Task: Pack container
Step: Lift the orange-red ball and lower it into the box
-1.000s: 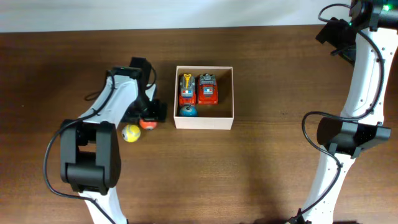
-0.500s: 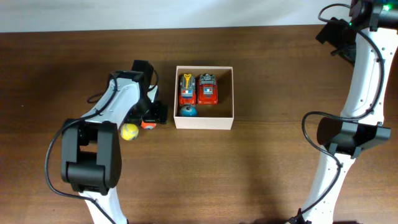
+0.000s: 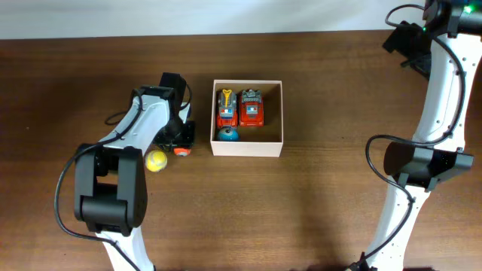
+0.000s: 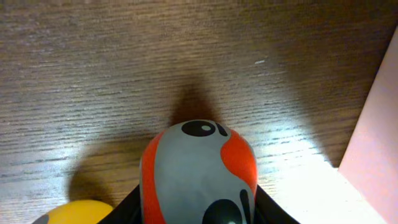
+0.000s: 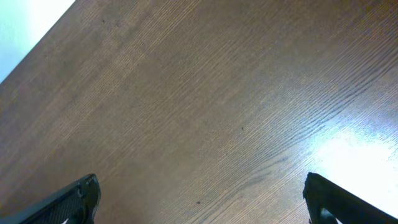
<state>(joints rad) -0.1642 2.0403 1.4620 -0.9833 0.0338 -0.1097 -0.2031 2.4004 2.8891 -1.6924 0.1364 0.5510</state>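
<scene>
Square cardboard container [image 3: 247,148], rounded orange-grey toy [image 4: 199,168]

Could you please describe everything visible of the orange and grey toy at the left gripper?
The orange and grey toy is a small, rounded, glossy, plastic-looking piece, grey on top with orange flanks and black oval markings. It sits on the wooden table just left of the container, clasped on both sides by the left gripper, with a yellow toy beside it.

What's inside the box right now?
In the box: a red truck with a yellow top, a second red truck beside it, a blue round toy by the first, bare tan floor alongside. Under the toys: hidden.
</scene>
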